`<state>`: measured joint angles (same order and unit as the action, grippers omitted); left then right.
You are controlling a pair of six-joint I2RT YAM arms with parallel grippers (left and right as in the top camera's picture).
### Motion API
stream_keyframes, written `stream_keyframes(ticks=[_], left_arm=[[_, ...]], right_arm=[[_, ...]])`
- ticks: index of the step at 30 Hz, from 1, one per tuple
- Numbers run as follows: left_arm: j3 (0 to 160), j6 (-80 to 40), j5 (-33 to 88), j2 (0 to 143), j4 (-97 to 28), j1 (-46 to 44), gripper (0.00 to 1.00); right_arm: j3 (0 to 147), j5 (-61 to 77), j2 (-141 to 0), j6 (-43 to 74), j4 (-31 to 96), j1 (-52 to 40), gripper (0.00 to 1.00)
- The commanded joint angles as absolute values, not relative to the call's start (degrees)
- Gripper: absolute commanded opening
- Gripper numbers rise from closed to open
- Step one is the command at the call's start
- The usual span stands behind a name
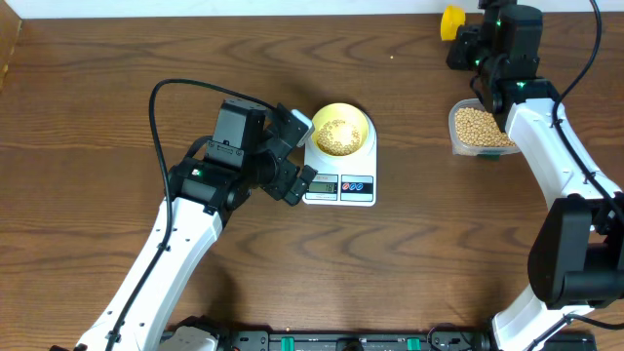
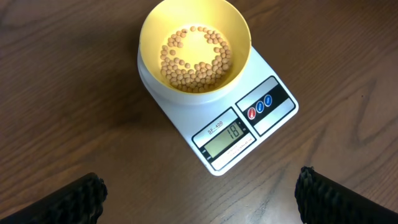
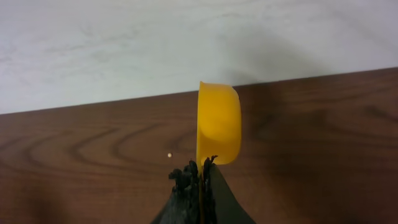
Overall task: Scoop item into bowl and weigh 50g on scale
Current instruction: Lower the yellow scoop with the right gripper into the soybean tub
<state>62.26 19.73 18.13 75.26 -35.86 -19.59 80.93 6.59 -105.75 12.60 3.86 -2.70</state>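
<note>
A pale yellow-green bowl (image 1: 340,129) (image 2: 195,46) stands on the white scale (image 1: 357,185) (image 2: 273,118), whose display reads 18. Tan beans (image 2: 196,59) cover part of the bowl's bottom. My left gripper (image 1: 300,154) (image 2: 200,193) hovers open just left of the scale, its fingers (image 2: 87,199) wide apart over bare wood, holding nothing. My right gripper (image 1: 466,44) (image 3: 202,165) is at the far right back of the table, shut on the handle of a yellow scoop (image 1: 451,21) (image 3: 219,123). The scoop is turned on edge, so its inside is hidden.
A clear container (image 1: 478,129) full of beans sits right of the scale, under the right arm. One loose bean (image 3: 170,155) lies on the wood near the scoop. The table's back edge and a white wall (image 3: 186,43) are just beyond the scoop.
</note>
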Motion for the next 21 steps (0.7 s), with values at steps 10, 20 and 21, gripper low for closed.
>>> stream_keyframes(ticks=[10,20,21], left_arm=[[62.1,19.9,18.8,74.9,-35.9,-19.4,0.99],[62.1,19.9,18.8,74.9,-36.0,-19.4,0.99],[62.1,19.9,18.8,74.9,-35.9,-19.4,0.99]], right_arm=[[80.9,7.2,-106.1,15.8,12.5,-2.3,0.01],[80.9,9.6,-103.4,11.8,14.7,-2.3,0.01],[80.9,9.3,-102.8,11.5,15.1,-2.3,0.01]])
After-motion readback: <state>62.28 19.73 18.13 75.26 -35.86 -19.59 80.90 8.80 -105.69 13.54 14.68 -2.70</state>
